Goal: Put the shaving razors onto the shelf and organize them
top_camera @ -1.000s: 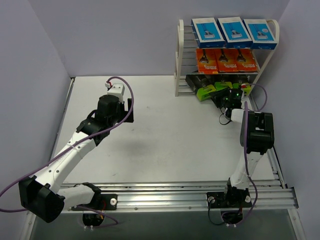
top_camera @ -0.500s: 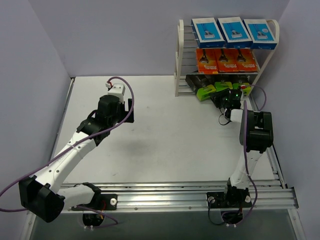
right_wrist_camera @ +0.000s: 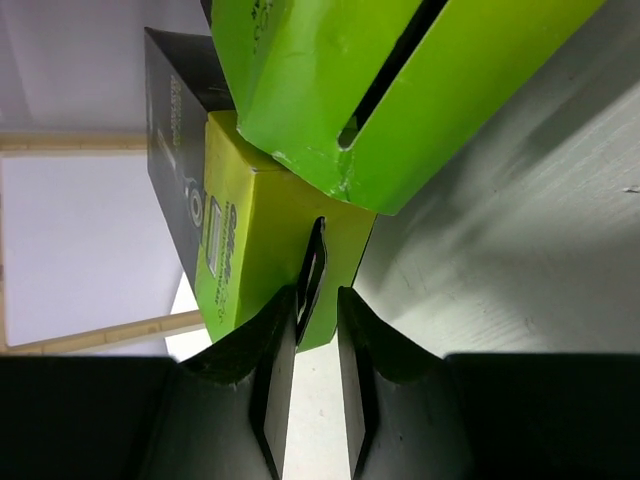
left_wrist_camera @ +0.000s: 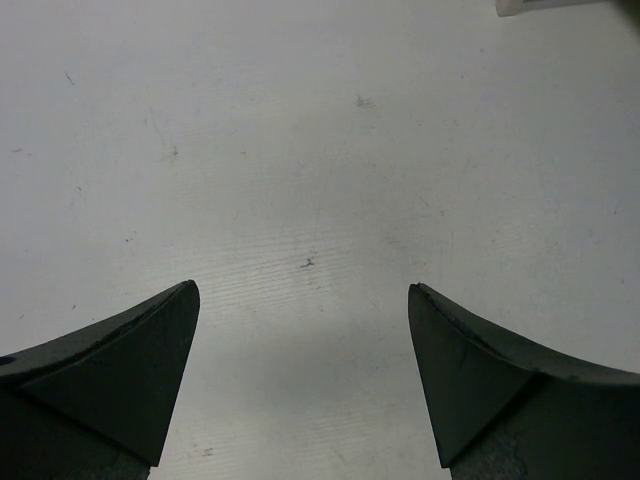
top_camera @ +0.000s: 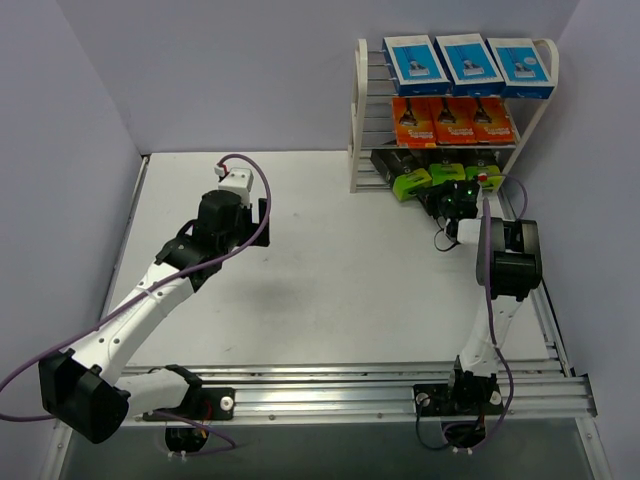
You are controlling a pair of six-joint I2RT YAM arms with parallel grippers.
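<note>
On my left, the left gripper (left_wrist_camera: 303,300) hangs over bare table (top_camera: 330,260) with its fingers spread wide and nothing between them. It is well apart from the shelf (top_camera: 357,110), so I judge it has no part in the coming move.

The right gripper (right_wrist_camera: 315,295) has reached to the foot of the shelf at the far right corner. Its fingers are drawn close, with only a slit between them. I see nothing clamped there.

Dead ahead of those tips, touching or very nearly so, is the lime-green end of a black razor pack (right_wrist_camera: 260,250). The hang slot in that end sits almost in line with the slit. The pack's long axis runs away from the fingers, lime end towards me and black body going back under the rods. A straight nudge along that axis looks like what seats it. A second lime-ended pack (right_wrist_camera: 400,90) lies just beside it, tilted across the right wrist view.

From above, a third one (top_camera: 400,170) sits at the right of the bottom tier. On the tier above are three orange packs (top_camera: 452,122) in a row. Three blue-and-white packs (top_camera: 472,62) are on top.
</note>
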